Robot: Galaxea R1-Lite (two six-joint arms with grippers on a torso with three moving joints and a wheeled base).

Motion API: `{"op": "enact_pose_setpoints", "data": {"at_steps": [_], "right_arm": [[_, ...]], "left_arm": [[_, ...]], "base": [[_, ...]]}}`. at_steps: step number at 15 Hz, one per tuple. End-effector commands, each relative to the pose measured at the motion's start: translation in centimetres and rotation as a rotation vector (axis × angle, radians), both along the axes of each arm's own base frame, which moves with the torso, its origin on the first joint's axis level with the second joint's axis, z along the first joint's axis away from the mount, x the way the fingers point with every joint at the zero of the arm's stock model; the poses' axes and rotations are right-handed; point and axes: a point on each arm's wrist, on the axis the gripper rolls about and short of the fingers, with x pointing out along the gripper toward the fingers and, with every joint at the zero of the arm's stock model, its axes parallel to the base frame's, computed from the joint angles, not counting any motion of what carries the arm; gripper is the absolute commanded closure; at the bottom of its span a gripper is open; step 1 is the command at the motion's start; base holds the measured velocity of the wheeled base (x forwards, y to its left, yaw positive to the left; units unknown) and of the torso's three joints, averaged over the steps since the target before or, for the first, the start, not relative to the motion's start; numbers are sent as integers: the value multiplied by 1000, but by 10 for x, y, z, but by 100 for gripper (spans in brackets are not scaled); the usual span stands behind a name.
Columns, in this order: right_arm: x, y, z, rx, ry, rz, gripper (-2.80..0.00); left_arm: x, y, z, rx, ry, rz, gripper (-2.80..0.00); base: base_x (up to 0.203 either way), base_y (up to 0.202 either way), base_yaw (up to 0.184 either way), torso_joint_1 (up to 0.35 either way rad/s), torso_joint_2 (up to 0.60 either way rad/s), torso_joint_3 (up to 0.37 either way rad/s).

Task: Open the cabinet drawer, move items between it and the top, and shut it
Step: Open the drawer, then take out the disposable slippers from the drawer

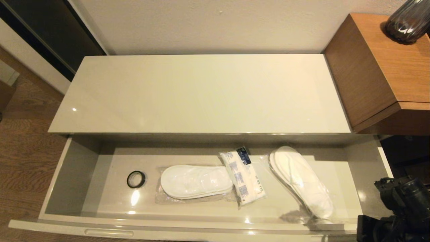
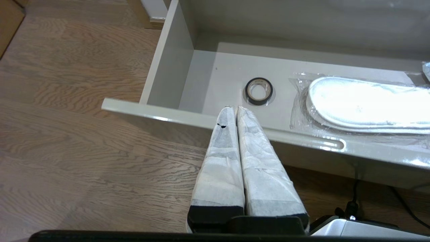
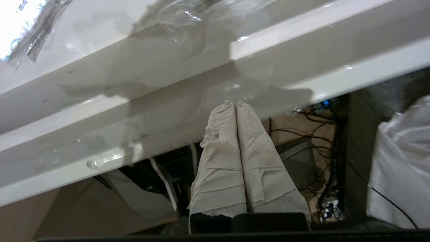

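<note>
Across the pulled-out drawer (image 1: pixel 72 174), from 9 o'clock to 3 o'clock, lie a black ring (image 1: pixel 136 179), one slipper (image 1: pixel 196 181) in a clear bag (image 1: pixel 161 195), a packet (image 1: pixel 243 176) and a second slipper (image 1: pixel 300 181). The top (image 1: pixel 201 94) at 12 o'clock is bare, so opening looks done and moving items up seems next. The left gripper (image 2: pixel 234 107) hovers at the drawer's front edge, fingers together, empty; the right gripper (image 3: pixel 233 102), also closed and empty, sits by the front at 4 o'clock. Either must spread its fingers and reach in. The packet shows blue panels and digits like "10 05 115"; the rest is unreadable.
</note>
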Motion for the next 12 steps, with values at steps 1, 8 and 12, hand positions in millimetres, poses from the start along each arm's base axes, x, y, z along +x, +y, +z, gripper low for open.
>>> {"op": "enact_pose_setpoints", "data": {"at_steps": [1,8,12], "right_arm": [[-10,-4,15,23,-63,-2,0],[-51,-20,68,20,-112,22,0],[-114,-45,103,-30,-167,99,0]], "left_arm": [[-3,-1,-2,7,-35,1,0],[-3,-1,-2,7,-35,1,0],[-3,-1,-2,7,-35,1,0]], "base": [[0,0,0,0,0,0],[0,0,0,0,0,0],[0,0,0,0,0,0]]}}
